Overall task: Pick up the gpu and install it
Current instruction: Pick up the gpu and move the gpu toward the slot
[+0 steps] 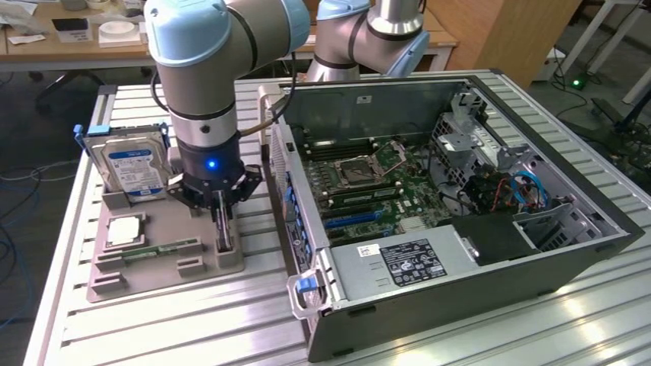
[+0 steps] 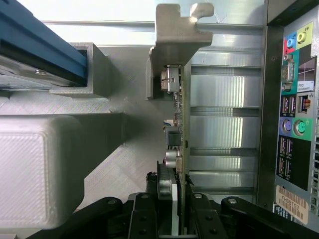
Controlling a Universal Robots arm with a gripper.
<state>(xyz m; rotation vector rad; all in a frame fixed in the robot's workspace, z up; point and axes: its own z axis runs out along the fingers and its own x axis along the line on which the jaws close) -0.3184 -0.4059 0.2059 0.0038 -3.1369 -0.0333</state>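
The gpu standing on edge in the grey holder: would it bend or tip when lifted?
Probably stiff: the gpu is a rigid-looking board with a metal bracket at one end. Likely light for its size, being so thin. It stands on a narrow edge, so outside the holder it would probably topple.

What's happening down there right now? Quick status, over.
Gripper shut on gpu, top edge. Card stands on edge in gray holder. Open computer case close alongside, hard drive, CPU and RAM stick also near.
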